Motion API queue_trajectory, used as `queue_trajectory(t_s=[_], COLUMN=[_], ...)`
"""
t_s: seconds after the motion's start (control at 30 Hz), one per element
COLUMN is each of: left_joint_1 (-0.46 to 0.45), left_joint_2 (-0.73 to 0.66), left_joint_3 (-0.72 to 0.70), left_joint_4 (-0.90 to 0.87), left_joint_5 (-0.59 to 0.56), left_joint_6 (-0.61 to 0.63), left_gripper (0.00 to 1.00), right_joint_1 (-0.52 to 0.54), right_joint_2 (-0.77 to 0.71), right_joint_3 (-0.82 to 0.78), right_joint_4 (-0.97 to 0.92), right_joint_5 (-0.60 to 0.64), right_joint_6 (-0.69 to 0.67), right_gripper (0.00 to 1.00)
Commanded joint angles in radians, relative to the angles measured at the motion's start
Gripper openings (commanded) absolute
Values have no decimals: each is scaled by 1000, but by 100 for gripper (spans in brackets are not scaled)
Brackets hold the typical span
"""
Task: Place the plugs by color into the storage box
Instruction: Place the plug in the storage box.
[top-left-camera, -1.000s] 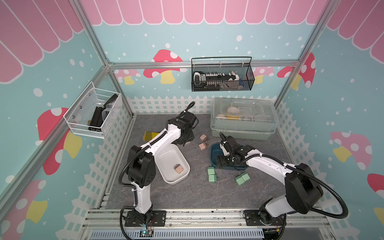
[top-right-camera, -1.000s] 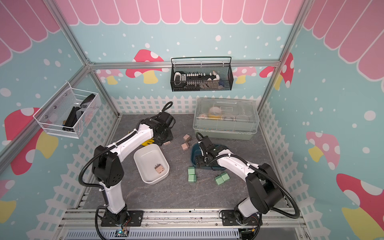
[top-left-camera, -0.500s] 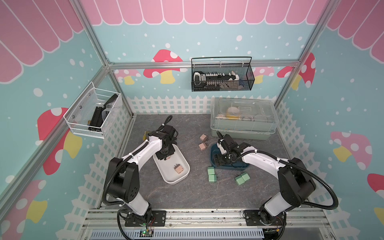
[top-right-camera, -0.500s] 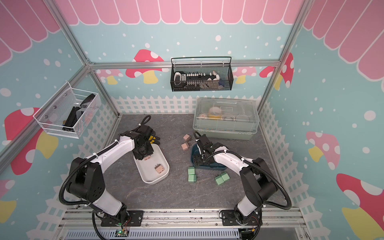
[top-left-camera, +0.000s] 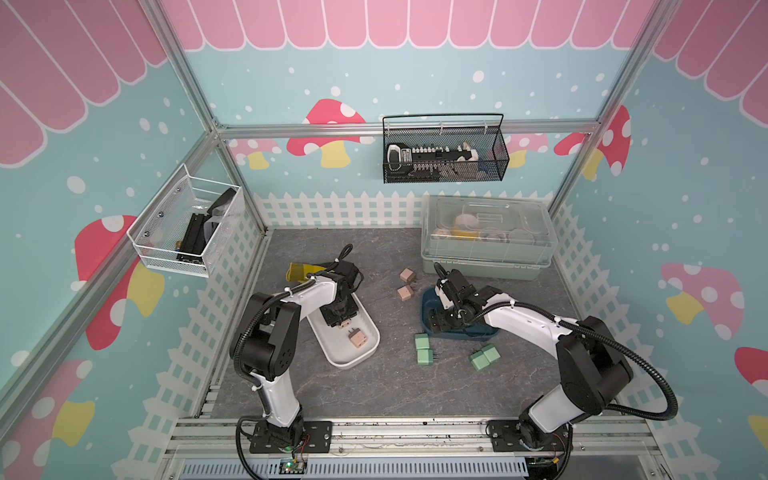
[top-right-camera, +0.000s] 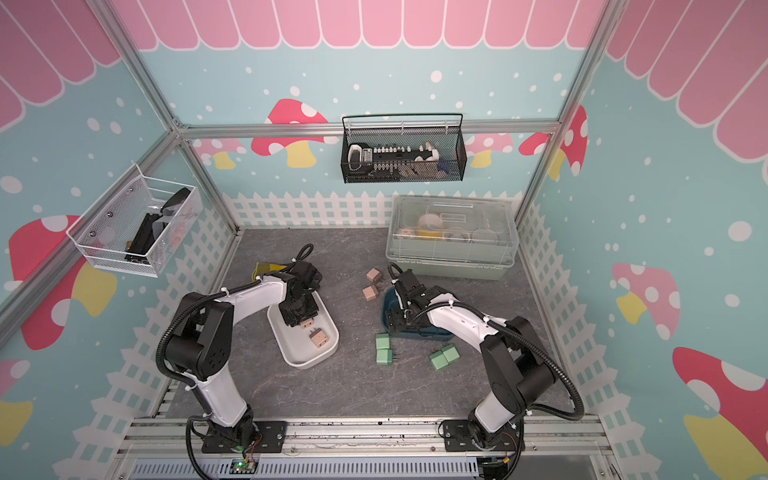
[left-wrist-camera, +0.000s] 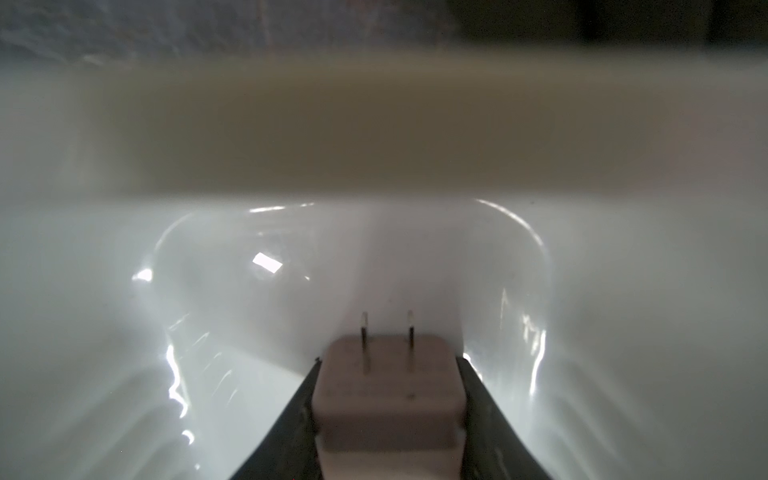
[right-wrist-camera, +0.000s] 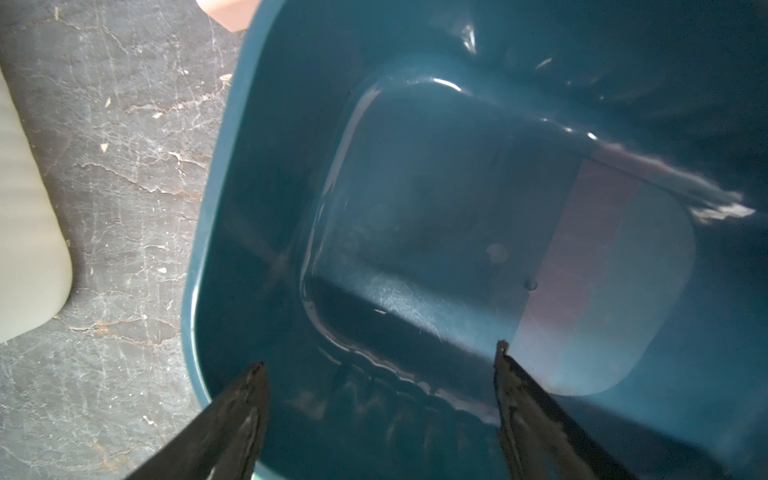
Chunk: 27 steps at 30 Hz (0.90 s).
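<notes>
Over white tray (top-left-camera: 347, 365), left hand (top-left-camera: 338, 321) grasping plug (left-wrist-camera: 388, 390); over teal tray (right-wrist-camera: 436, 199), right hand (right-wrist-camera: 380, 353) released.

text: none legible | black mesh basket (top-left-camera: 496, 162) — contents' markings too small to read

Robot test cell, lab-type, dressed as a playroom. Bare aluminium frame (top-left-camera: 407, 126) boxes the space. Wall panels (top-left-camera: 291, 75) are printed teal with red mushrooms, pink scallops along the top, and a white picket fence (top-left-camera: 332, 208) at the foot. Left arm (top-left-camera: 311, 293) and right arm (top-left-camera: 523, 322), white and black, are bolted on plates to a slotted rail (top-left-camera: 374, 432) at the front, cables exposed. Table (top-left-camera: 374, 386) is surfaced in grey stone-look sheet. Black wire basket (top-left-camera: 444, 153) and white mesh basket (top-left-camera: 183, 228) hang on the walls with dark hardware inside. Clear-lidded bin (top-left-camera: 486, 237) sits at the back.
</notes>
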Motion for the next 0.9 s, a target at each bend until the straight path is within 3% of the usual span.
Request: queue_trajectory(t_s=[0.0, 0.33, 0.6, 0.87], left_joint_1=[-2, -1, -3, -94], left_joint_2=[47, -52, -127, -1], left_joint_3=[-30, -29, 117, 378], left_joint_4=[59, -9, -143, -152], left_joint_5=[16, 6, -22, 40], left_joint_6=[-22, 27, 112, 406], left_gripper=[46, 67, 69, 71], right_joint_1=[-4, -5, -5, -4], right_joint_2=[-34, -53, -54, -67], right_joint_3=[-22, -25, -19, -24], right_joint_4=[-11, -15, -15, -18], right_joint_5=[14, 29, 34, 44], right_joint_6=[16, 29, 29, 24], right_gripper=[83, 83, 83, 83])
